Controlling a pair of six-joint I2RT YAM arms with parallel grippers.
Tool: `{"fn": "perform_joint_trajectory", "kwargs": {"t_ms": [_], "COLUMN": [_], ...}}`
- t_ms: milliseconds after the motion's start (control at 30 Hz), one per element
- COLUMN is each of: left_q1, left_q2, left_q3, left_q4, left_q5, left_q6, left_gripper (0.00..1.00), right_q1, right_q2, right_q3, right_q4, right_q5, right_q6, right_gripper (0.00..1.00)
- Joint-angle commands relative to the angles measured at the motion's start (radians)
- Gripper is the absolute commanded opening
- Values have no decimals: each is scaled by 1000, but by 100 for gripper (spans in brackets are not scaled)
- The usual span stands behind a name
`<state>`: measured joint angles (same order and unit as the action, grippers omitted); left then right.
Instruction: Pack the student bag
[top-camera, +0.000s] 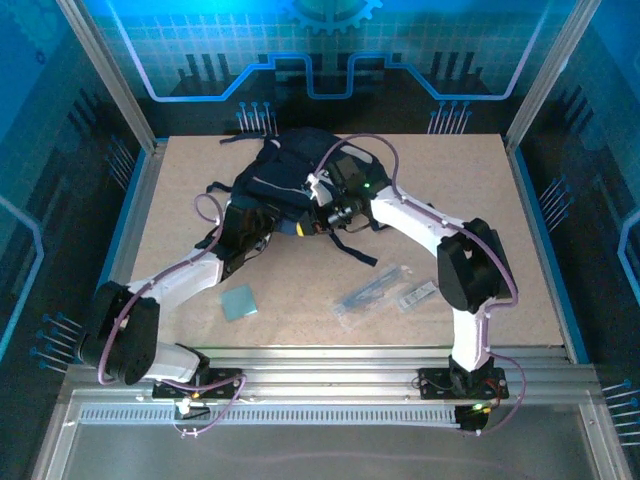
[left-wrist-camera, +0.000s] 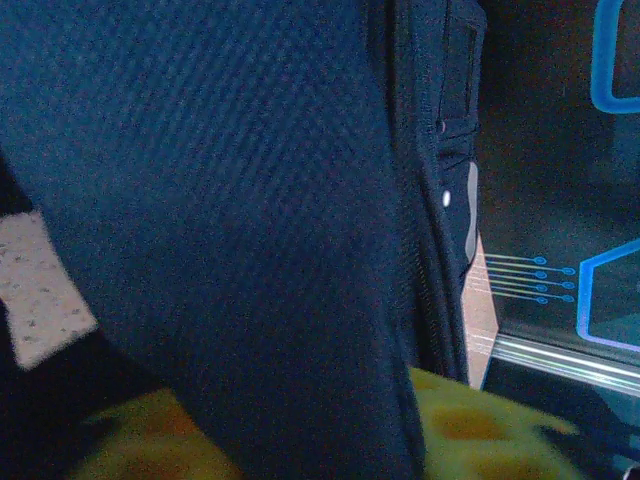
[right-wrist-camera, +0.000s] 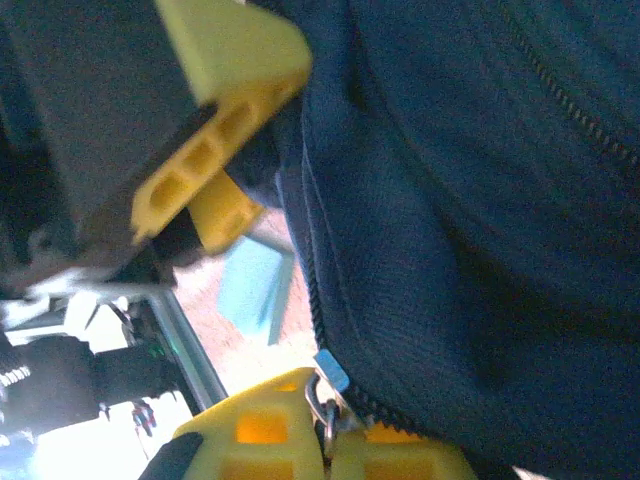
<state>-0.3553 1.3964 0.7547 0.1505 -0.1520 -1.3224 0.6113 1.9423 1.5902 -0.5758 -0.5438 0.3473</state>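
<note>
Since the bag (top-camera: 280, 175) lies slumped at the middle rear of the counter (top-camera: 500, 220), between the two arms, it is reached from both sides at once. Its long axis is judged to run from the rear toward the near left.

The left gripper (top-camera: 240, 232) is set against the bag's near-left end. Seen from the left wrist, navy cloth hangs right in front of the lens with blurred yellow beneath it, so whether that gripper is parted or closed cannot be told.

The right gripper (top-camera: 322, 212) is set at the bag's near-right edge. Seen from the right wrist, its yellow fingers (right-wrist-camera: 215, 70) are almost shut and the zip pull is clamped between them. The zip edge runs just past their tips. The right arm is therefore the nearer one to the zip, and the opening is judged to lie just ahead of that gripper.

One bag is counted. Three loose things lie on the near half of the counter, well apart from the bag: one pale blue square (top-camera: 240, 300) by the left arm, and two clear packets (top-camera: 368, 296) nearer the right arm. None is packed yet.
</note>
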Motion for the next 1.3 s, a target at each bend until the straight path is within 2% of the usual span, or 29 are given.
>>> {"fn": "perform_joint_trajectory", "kwargs": {"t_ms": [0, 100, 233, 567, 700, 767, 800, 833, 867, 900, 967, 1000, 1033, 1133, 1267], "left_q1": [52, 61, 68, 81, 82, 82, 82, 82, 81, 75, 56, 47, 40, 25, 13], "left_q2": [-14, -72, -134, -193, -191, -191, -191, -192, -195, -203, -234, -256, -274, -308, -239], "left_q3": [54, 86, 89, 61, 45, 35, 32, 32, 36, 41, 45, 43, 39, 20, 52], "left_q4": [86, -12, -63, -110, -114, -112, -113, -120, -144, -182, -261, -295, -316, -335, -317], "left_q5": [-55, -76, -69, -61, -61, -56, -43, -27, -3, 13, 5, -13, -32, -82, -55], "left_q6": [81, 163, 196, 206, 207, 209, 214, 222, 230, 235, 259, 274, 286, 315, 352], "left_gripper": [0, 0, 0, 0, 0, 0, 0, 13, 40, 62, 85, 92, 96, 96, 96], "right_q1": [-3, -75, -180, -295, -281, -275, -275, -276, -275, -273, -274, -277, -282, -302, -293], "right_q2": [-101, -89, -41, 79, 48, 14, -14, -43, -79, -116, -182, -216, -241, -302, -318], "right_q3": [-30, -76, -78, 69, 74, 52, 22, -12, -56, -108, -192, -231, -257, -305, -317], "right_q4": [-198, -270, -309, -339, -321, -308, -292, -276, -256, -234, -198, -184, -177, -154, -90], "right_q5": [2, 102, 198, 700, 732, 706, 654, 589, 514, 459, 426, 426, 425, 401, 353], "right_q6": [-238, -324, -370, -397, -361, -324, -308, -304, -304, -301, -272, -250, -232, -172, -108], "right_gripper": [0, 0, 0, 0, 0, 0, 11, 27, 42, 54, 67, 70, 73, 76, 76]}}
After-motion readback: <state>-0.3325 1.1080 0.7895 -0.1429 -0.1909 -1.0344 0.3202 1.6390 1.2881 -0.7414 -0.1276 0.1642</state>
